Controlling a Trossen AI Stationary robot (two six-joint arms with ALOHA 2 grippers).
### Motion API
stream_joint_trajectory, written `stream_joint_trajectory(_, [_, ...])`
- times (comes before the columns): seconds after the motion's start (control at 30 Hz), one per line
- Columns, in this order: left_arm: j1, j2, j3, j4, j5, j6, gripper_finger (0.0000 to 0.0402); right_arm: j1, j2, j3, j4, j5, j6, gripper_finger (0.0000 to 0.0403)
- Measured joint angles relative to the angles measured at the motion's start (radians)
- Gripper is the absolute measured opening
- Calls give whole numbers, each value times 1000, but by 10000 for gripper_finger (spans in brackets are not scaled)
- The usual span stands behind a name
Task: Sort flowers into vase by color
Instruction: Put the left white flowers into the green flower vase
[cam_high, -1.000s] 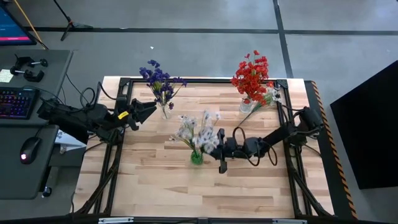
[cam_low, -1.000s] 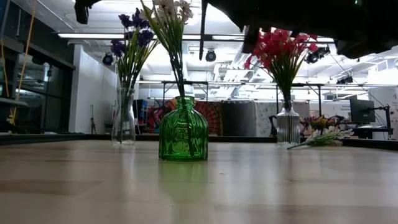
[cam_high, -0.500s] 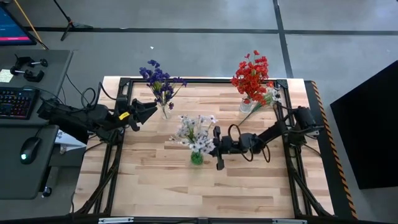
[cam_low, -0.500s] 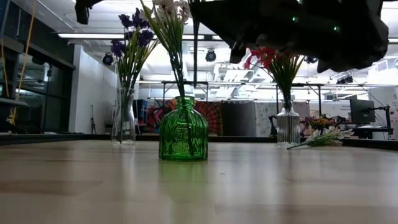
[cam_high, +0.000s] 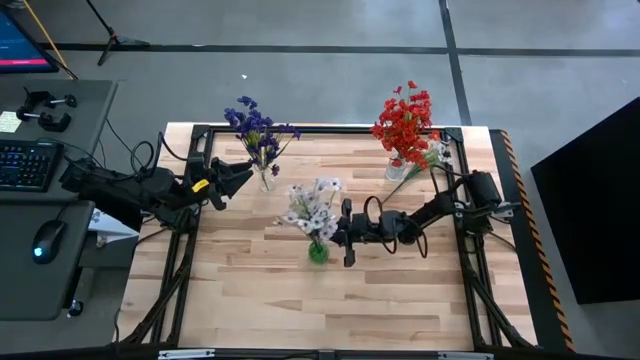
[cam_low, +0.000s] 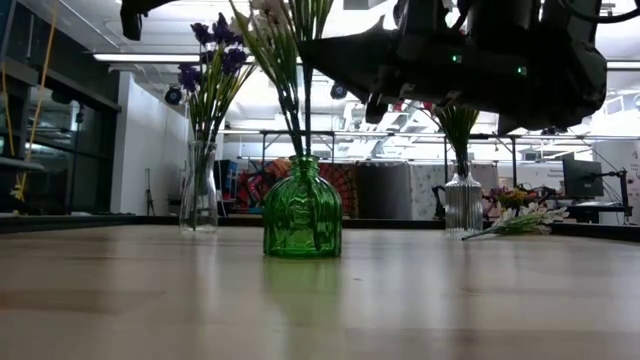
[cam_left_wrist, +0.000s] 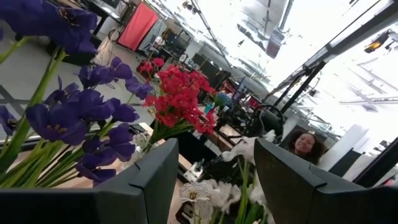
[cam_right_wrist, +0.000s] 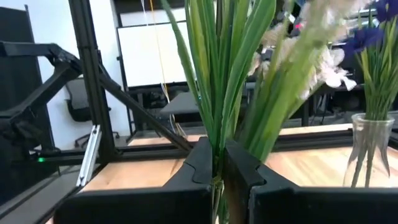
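Note:
A green glass vase (cam_high: 318, 252) (cam_low: 302, 215) stands mid-table with white flowers (cam_high: 312, 205) in it. My right gripper (cam_high: 346, 236) (cam_right_wrist: 219, 168) is just right of the vase, above its mouth, and shut on a white flower's stem. A clear vase of purple flowers (cam_high: 262, 140) stands far left. My left gripper (cam_high: 236, 178) waits open beside it, touching nothing. A clear vase of red flowers (cam_high: 404, 122) stands far right. Another white flower (cam_high: 418, 168) (cam_low: 515, 222) lies flat on the table against that vase. My right gripper pinches the green stem (cam_right_wrist: 217, 158) of a white flower between its two fingers (cam_right_wrist: 200, 167), below the leaves. The fingers come level from the table's right and lie across the stem. The stem (cam_low: 307, 115) hangs upright, its lower end in the green vase's mouth.
The black frame rail (cam_high: 330, 129) runs along the table's far edge behind the clear vases. Bare wooden tabletop (cam_high: 300, 310) fills the near half. A desk with keyboard and mouse (cam_high: 40, 240) stands beyond the table's left edge. A person shows in the room in the left wrist view.
My right gripper has moved toward the table's left and slightly toward the far edge, closing on the green vase and carrying the upright stem with it. The stem's lower end now stands in the vase's mouth. The green vase has shifted slightly on the table.

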Motion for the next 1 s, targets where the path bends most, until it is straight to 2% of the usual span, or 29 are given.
stream_joint_trajectory(0.33, [0, 0, 0, 0, -9, 7, 197, 0, 0, 0, -115, 0, 0, 0])
stream_joint_trajectory(0.67, [0, 0, 0, 0, -9, 0, 197, 0, -1, 0, -121, 7, 68, 7])
stream_joint_trajectory(0.77, [0, 0, 0, 0, -9, 0, 197, 1, -1, 0, -121, 40, 95, 37])
stream_joint_trajectory(1.0, [0, 0, 0, 0, -9, 0, 197, 1, -4, 0, -121, 52, 112, 139])
